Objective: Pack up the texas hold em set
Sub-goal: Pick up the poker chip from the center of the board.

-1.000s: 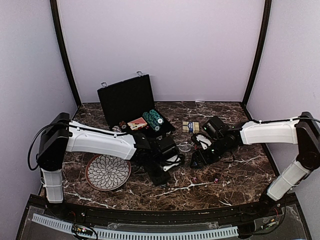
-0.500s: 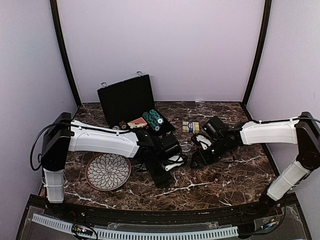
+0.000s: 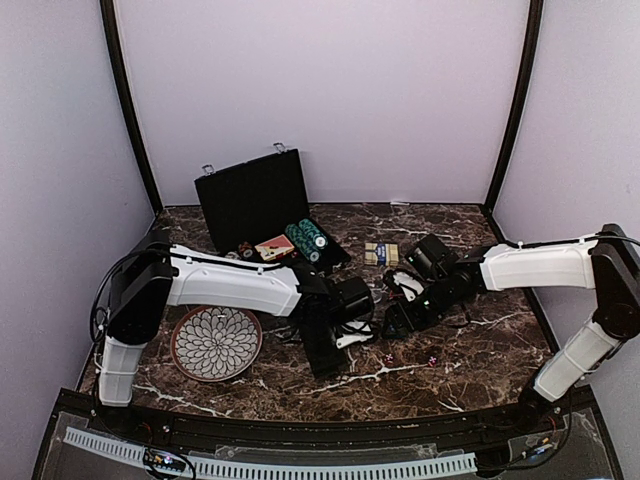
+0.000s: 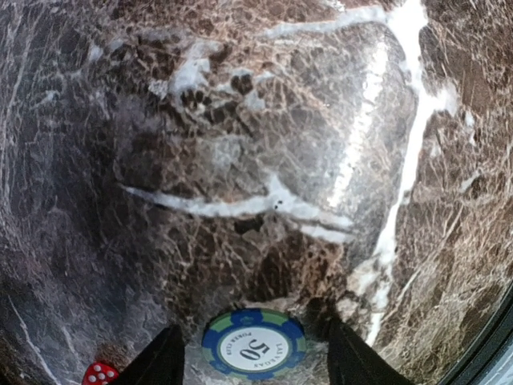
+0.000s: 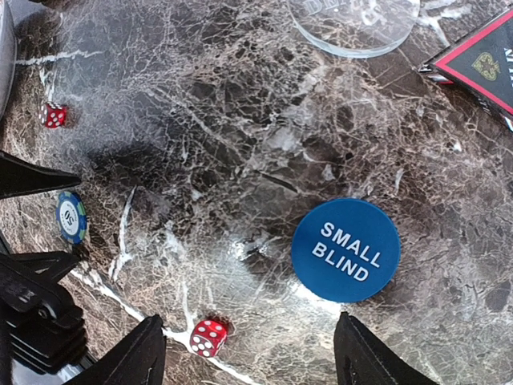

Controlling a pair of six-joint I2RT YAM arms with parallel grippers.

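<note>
— How was the left arm posed?
— It stretched low from its base toward the middle of the counter [image 3: 470,340], wrist bent down, with the left end effector [image 3: 352,338] just over the marble. Its fingers [image 4: 164,362] stood apart on either side of a blue-and-green poker chip [image 4: 253,343] lying flat, with a gap on each side; it gripped nothing.
— And the right?
— It reached in from the other side, forearm nearly level. The right end effector [image 5: 248,325] was spread wide and empty, a red die [image 5: 208,337] on the marble between its fingers and the SMALL BLIND button [image 5: 345,249] just ahead.
— Where was the case?
— The black briefcase [image 3: 252,200] stood open at the back left, lid up, with a row of striped chips [image 3: 307,238] in it; the plate [image 3: 216,344] lay by the left arm, nearer the front
</note>
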